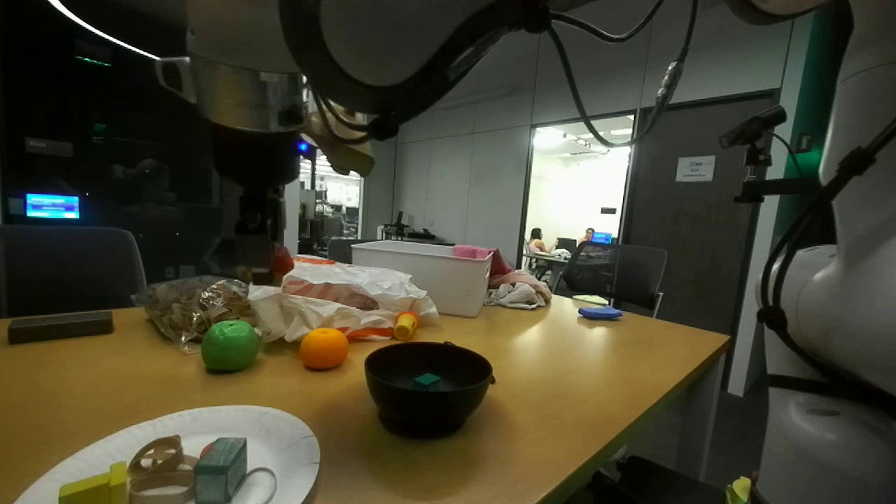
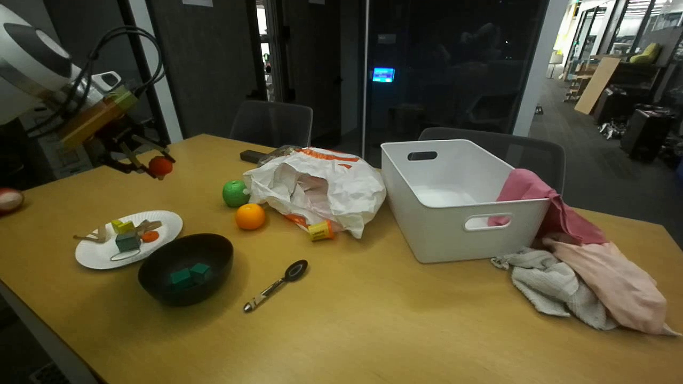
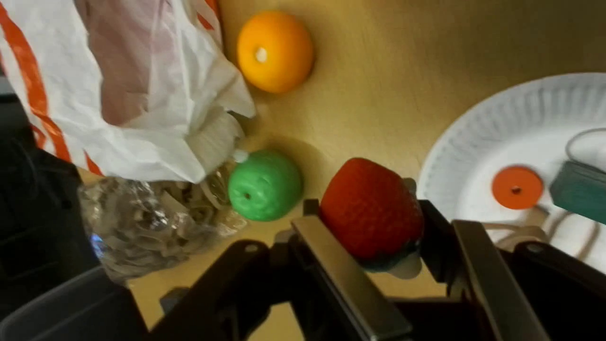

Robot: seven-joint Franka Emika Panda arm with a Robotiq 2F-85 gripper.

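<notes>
My gripper (image 3: pixel 367 213) is shut on a red, strawberry-like fruit (image 3: pixel 371 210) with a dark green end. It holds the fruit between its fingertips, above the table. The red fruit also shows in both exterior views (image 1: pixel 282 262) (image 2: pixel 160 167), where the gripper (image 2: pixel 153 164) is raised over the table's far side. Below it in the wrist view, a green fruit (image 3: pixel 265 185) lies left of the jaws and a white paper plate (image 3: pixel 454 142) lies right. An orange fruit (image 3: pixel 275 51) lies further off. The plate bears blocks, bands and an orange disc (image 3: pixel 517 187).
A black bowl (image 2: pixel 160 288) with teal blocks stands beside the plate. A spoon (image 2: pixel 277 285), a yellow tub (image 2: pixel 320 231), a crumpled white bag (image 2: pixel 341 186) and a white bin (image 2: pixel 448 232) with cloths (image 2: pixel 603 282) stand further along. A clear bag of tan pieces (image 3: pixel 151 227) lies by the green fruit.
</notes>
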